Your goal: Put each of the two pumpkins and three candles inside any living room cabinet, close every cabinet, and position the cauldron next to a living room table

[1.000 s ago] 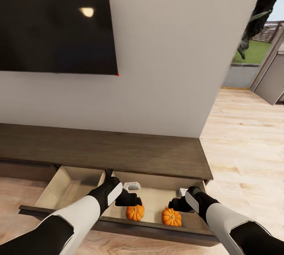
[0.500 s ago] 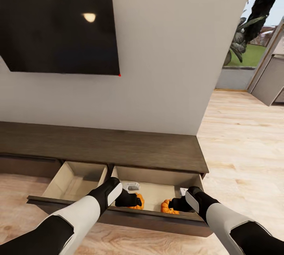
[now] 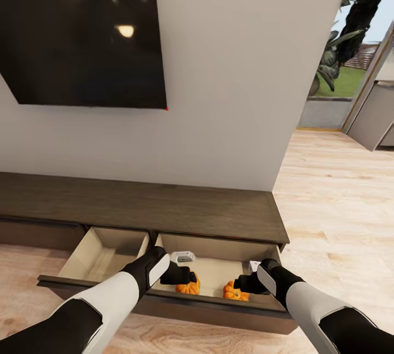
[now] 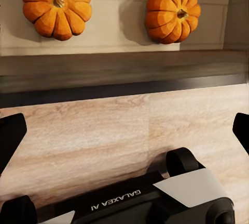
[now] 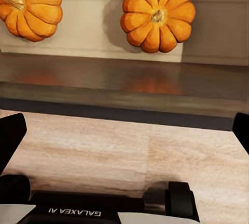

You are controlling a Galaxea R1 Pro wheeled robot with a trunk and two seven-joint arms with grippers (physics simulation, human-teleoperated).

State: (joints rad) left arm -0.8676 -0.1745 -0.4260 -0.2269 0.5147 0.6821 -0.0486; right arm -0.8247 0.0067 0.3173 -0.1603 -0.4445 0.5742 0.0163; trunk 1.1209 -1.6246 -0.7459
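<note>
Two ribbed orange pumpkins (image 3: 189, 287) (image 3: 234, 291) lie inside the right open drawer of the long dark-brown cabinet (image 3: 164, 209), half hidden behind the drawer front (image 3: 208, 310). My left gripper (image 3: 187, 277) hovers open over the drawer's front edge by the left pumpkin (image 4: 56, 3). My right gripper (image 3: 239, 285) is open beside the other pumpkin (image 5: 157, 13). Both wrist views look down past spread fingers (image 4: 10, 135) (image 5: 10, 135) at floor, drawer front and both pumpkins. The candles, cauldron and coffee table are out of view.
The left drawer (image 3: 104, 250) also stands pulled out, showing pale wood. A small white part of each gripper shows over the right drawer. A black TV (image 3: 82, 42) hangs on the wall above. Wood floor (image 3: 339, 201) opens to the right.
The camera has shifted, so the TV sits lower in view. Both grippers have drawn back from over the drawer's inside to its front edge, which now covers more of the pumpkins.
</note>
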